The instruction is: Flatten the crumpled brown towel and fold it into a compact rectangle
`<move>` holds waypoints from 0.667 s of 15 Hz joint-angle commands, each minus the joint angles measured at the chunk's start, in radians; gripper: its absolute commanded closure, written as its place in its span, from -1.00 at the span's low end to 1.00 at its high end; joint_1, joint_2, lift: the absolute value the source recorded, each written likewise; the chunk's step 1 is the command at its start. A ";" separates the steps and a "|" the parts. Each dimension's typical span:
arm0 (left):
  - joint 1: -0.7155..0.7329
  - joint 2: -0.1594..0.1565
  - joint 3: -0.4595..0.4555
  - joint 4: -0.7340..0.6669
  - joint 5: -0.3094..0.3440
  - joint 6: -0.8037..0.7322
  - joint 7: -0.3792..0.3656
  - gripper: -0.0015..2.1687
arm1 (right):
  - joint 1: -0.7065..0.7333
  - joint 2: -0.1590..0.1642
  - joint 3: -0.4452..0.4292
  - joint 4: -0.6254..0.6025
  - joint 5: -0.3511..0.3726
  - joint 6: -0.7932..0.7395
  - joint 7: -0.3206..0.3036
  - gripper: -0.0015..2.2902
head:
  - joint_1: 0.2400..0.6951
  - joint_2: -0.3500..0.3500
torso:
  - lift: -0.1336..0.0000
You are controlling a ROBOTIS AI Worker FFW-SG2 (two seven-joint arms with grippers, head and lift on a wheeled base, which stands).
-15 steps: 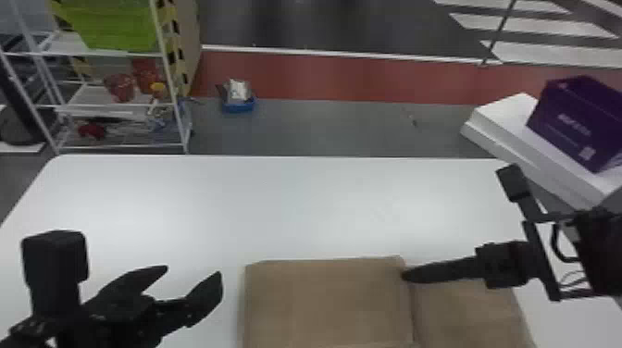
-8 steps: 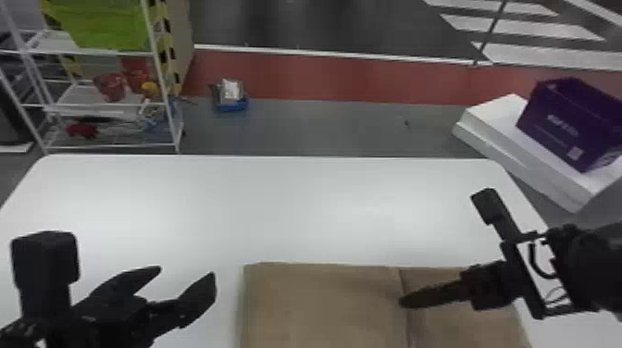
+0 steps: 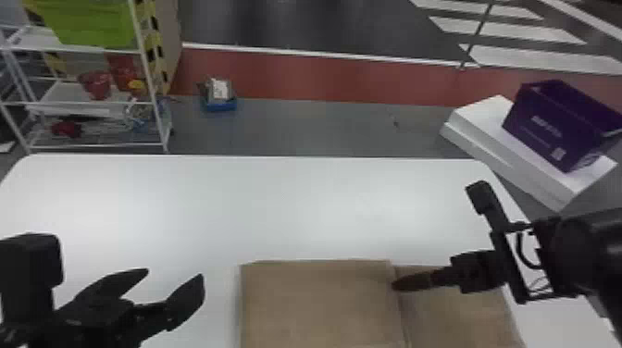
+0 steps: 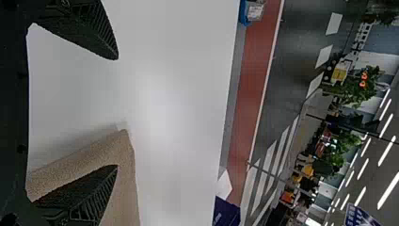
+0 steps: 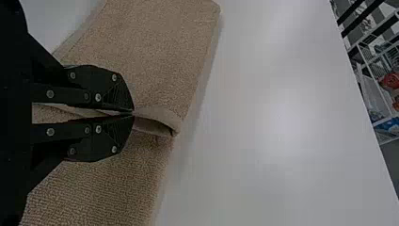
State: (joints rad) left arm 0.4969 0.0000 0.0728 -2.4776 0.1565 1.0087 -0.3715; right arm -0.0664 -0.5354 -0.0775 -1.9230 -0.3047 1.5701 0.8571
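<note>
The brown towel (image 3: 319,301) lies flat on the white table at the bottom of the head view, with a folded layer's edge running across it. At that edge is my right gripper (image 3: 394,285), coming in from the right. In the right wrist view, the right gripper (image 5: 132,113) has its fingertips together, pinching the slightly raised hem of the towel (image 5: 150,56). My left gripper (image 3: 173,280) hangs left of the towel, fingers spread. The left wrist view has the left gripper (image 4: 117,113) open and empty, one finger in front of a towel corner (image 4: 123,155).
The white table (image 3: 259,208) extends beyond the towel. Past its right edge, a purple box (image 3: 550,125) rests on white slabs (image 3: 518,162). A wire shelf (image 3: 92,144) and a small blue tray (image 3: 220,105) stand beyond the far side.
The head view has shifted a little. Compared with a second ago, my right gripper is slightly nearer the robot at the fold's edge. The left gripper has stayed open beside the towel.
</note>
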 commanded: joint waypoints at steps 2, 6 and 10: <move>0.000 -0.003 -0.001 0.003 0.000 0.000 0.000 -0.94 | 0.002 -0.005 0.001 0.019 -0.001 0.002 -0.003 -0.11 | 1.00 -0.50 | -0.85; 0.000 -0.003 0.004 0.003 0.000 0.000 -0.001 -0.94 | 0.017 -0.020 0.016 0.005 0.004 0.002 0.016 -0.30 | 1.00 -0.52 | -0.85; 0.000 -0.003 0.008 0.006 0.002 -0.003 -0.006 -0.94 | 0.028 -0.028 0.030 -0.021 0.009 0.002 0.028 -0.30 | 1.00 -0.50 | -0.85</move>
State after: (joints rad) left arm 0.4971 0.0000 0.0795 -2.4736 0.1568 1.0085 -0.3759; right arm -0.0413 -0.5606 -0.0572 -1.9391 -0.2991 1.5701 0.8852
